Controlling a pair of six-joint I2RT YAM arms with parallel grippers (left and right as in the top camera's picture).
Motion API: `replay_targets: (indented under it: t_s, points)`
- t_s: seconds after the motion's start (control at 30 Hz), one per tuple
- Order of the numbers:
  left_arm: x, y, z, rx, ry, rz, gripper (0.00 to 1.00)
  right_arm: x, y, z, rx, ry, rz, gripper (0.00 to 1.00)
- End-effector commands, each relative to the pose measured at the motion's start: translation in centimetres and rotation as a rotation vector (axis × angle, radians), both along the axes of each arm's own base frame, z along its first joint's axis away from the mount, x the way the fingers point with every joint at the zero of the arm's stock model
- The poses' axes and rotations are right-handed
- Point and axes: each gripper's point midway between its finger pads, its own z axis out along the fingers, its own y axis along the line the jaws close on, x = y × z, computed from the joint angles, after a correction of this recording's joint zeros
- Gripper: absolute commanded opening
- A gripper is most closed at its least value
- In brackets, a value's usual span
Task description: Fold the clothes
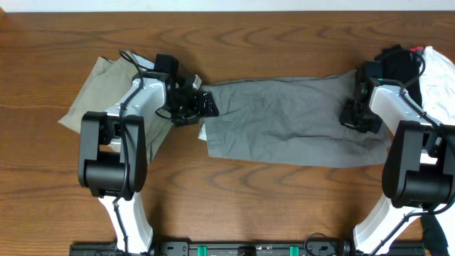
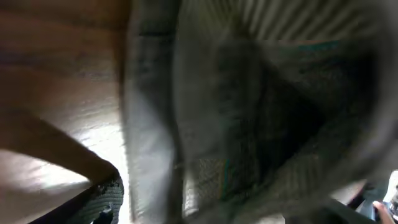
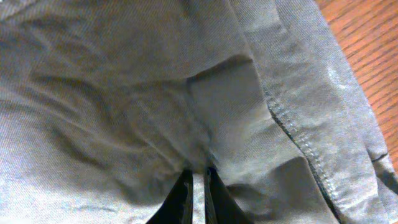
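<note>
The mid-grey shorts (image 1: 284, 121) lie stretched across the table's middle. My left gripper (image 1: 201, 107) sits at their left edge; its wrist view is blurred and filled with grey cloth (image 2: 261, 112) up close, and it looks shut on that edge. My right gripper (image 1: 353, 114) sits at the shorts' right end. In the right wrist view its fingers (image 3: 199, 186) are pinched together on a fold of the grey cloth (image 3: 124, 93). The khaki-beige shorts (image 1: 99, 89) lie at the far left, partly under my left arm.
White cloth (image 1: 441, 85) and a dark item (image 1: 398, 60) lie at the right edge behind my right arm. Bare wood table (image 1: 249, 206) shows in front of and behind the shorts.
</note>
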Motion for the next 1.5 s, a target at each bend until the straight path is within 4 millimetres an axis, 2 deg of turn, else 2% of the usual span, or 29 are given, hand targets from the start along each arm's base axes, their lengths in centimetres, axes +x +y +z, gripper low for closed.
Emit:
replay_targets:
  t_s: [0.0, 0.2, 0.23, 0.37, 0.43, 0.53, 0.63, 0.73, 0.8, 0.93, 1.03, 1.13, 1.2, 1.27, 1.3, 1.47]
  points:
    - [-1.6, -2.1, -2.8, -0.042, 0.085, -0.034, 0.81, -3.3, -0.1, -3.6, 0.028, 0.136, -0.007, 0.08]
    - [-2.3, -5.2, -3.7, -0.051, 0.078, -0.087, 0.80, -3.3, 0.3, -3.6, 0.027, 0.137, 0.004, 0.08]
    - [-2.4, -5.6, -3.7, -0.050, 0.073, -0.098, 0.75, -3.2, 0.3, -3.6, 0.027, 0.137, 0.006, 0.08]
    - [-2.7, -6.3, -4.0, -0.017, 0.069, -0.108, 0.26, -3.2, 0.7, -3.6, 0.026, 0.138, 0.017, 0.09]
    - [-2.6, -6.2, -4.0, -0.008, 0.064, -0.108, 0.08, -3.2, 0.9, -3.6, 0.026, 0.140, 0.023, 0.09]
    - [-2.1, -5.6, -3.3, 0.010, 0.056, -0.082, 0.06, -3.3, 1.0, -3.6, 0.026, 0.144, 0.026, 0.09]
    - [-1.5, -4.3, -1.3, 0.060, 0.039, -0.058, 0.06, -3.4, 1.0, -3.6, 0.027, 0.151, 0.033, 0.09]
    - [-0.9, -2.4, 2.2, 0.141, -0.006, -0.051, 0.07, -3.5, 1.0, -3.5, 0.029, 0.157, 0.032, 0.09]
    - [-0.7, -1.5, 5.4, 0.195, -0.055, -0.060, 0.06, -3.6, 1.3, -3.6, 0.045, 0.157, 0.032, 0.09]
    - [-0.7, -0.2, 10.6, 0.297, -0.142, -0.066, 0.06, -3.6, 2.3, -3.5, 0.107, 0.155, 0.033, 0.09]
    - [-1.0, -0.1, 13.8, 0.342, -0.203, -0.072, 0.06, -3.4, 3.9, -3.2, 0.198, 0.140, 0.076, 0.09]
    - [-1.5, -1.0, 15.6, 0.341, -0.230, -0.093, 0.06, -2.9, 5.4, -2.2, 0.281, 0.106, 0.130, 0.10]
    - [-1.8, -1.5, 16.1, 0.343, -0.232, -0.109, 0.06, -2.3, 6.6, -1.0, 0.346, 0.061, 0.187, 0.11]
    - [-2.1, -1.0, 16.1, 0.404, -0.233, -0.115, 0.06, -1.5, 7.8, 1.3, 0.404, -0.016, 0.255, 0.14]
    - [-2.2, -0.5, 16.1, 0.440, -0.231, -0.114, 0.06, -1.2, 8.0, 2.2, 0.414, -0.046, 0.274, 0.15]
    - [-3.3, 3.6, 16.9, 0.643, -0.189, -0.092, 0.06, 0.3, 8.5, 9.7, 0.393, -0.271, 0.337, 0.19]
